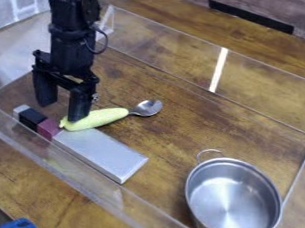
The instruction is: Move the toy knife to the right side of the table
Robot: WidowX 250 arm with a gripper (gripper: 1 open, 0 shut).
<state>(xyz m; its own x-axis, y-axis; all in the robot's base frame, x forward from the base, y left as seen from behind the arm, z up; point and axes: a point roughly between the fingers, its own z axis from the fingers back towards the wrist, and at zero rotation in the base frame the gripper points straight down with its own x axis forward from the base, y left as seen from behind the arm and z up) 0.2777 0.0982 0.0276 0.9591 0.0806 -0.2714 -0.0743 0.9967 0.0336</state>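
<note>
Black and pointing steeply down, the hand (61,100) hangs at the left part of the bench (184,99), its two fingers (80,102) spread wide apart and grasping nothing. One fingertip stands just at the yellow-green handle end of the toy spoon (101,117); whether it touches the handle cannot be told. The toy spoon lies flat on the dark wood, its handle toward the left and its short rounded silver tip pointing right and slightly away. Just beside its handle end, nearer the camera, lies a flat grey cleaver-like slab (96,151) with a black-and-maroon handle, angled along the front clear acrylic wall (133,210). A steel pot (232,201) sits well apart at the front right corner of the bench.
</note>
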